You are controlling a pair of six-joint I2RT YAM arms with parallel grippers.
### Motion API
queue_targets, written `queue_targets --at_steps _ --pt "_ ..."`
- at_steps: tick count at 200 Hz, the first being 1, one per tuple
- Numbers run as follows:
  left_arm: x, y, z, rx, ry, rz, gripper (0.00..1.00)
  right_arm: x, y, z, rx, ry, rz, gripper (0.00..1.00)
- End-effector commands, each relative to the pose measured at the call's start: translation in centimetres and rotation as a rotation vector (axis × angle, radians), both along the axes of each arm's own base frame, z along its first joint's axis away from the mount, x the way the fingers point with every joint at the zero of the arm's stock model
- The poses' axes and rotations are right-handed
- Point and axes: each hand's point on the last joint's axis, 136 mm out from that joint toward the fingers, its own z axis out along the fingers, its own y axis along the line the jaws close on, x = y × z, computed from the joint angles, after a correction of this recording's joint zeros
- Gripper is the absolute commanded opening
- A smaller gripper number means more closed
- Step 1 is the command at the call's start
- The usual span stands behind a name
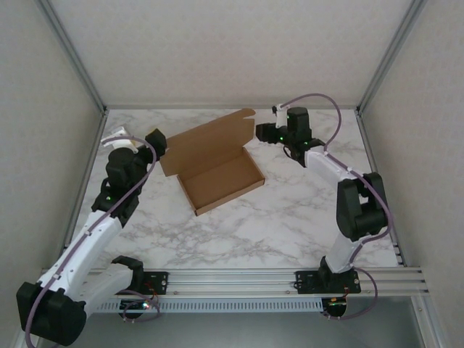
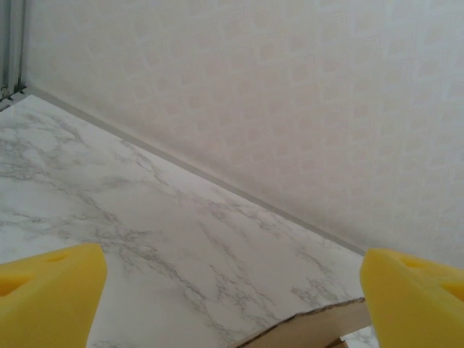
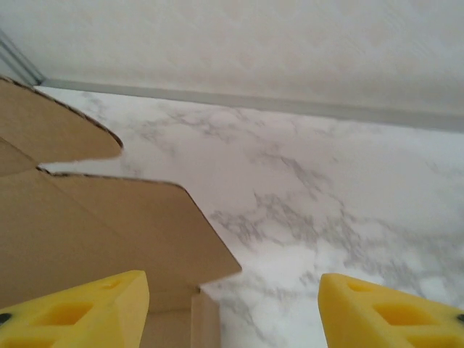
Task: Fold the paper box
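Note:
The paper box (image 1: 217, 163) is brown cardboard lying at the table's middle, its shallow tray formed at the front. Its lid is tilted back behind the tray, with a tab at the far right corner. My left gripper (image 1: 157, 140) stands open just beside the lid's left corner. In the left wrist view that gripper (image 2: 232, 293) has yellow fingers (image 2: 51, 290) set wide apart, with a cardboard edge (image 2: 319, 326) low between them. My right gripper (image 1: 261, 132) is open at the lid's right end. In the right wrist view the lid's side flap (image 3: 109, 225) lies by the left finger of the gripper (image 3: 232, 297).
The marble table (image 1: 275, 225) is enclosed by pale walls with metal corner posts (image 1: 72, 54) at the back and sides. A metal rail (image 1: 239, 279) carrying both arm bases runs along the near edge.

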Motion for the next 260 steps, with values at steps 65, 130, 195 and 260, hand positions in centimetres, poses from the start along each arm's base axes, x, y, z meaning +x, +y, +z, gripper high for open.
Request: queue_targets --at_steps 65,130,195,260 --pt "-1.4 3.1 -6.9 -0.187 0.215 0.151 0.89 5.8 -2.2 2.6 0.211 -0.018 -0.045 0.57" --pt "-2.5 3.3 -13.1 -0.245 0.364 0.205 0.87 5.7 -5.8 -2.1 0.098 0.181 -0.266 0.57" --pt "2.0 2.3 -13.7 -0.211 0.378 0.175 0.86 -1.7 -6.4 -9.1 0.026 0.494 -0.396 0.51" --pt "7.2 -0.2 -13.5 -0.166 0.385 0.049 0.86 -10.9 -1.7 -12.6 0.065 0.637 -0.252 0.43"
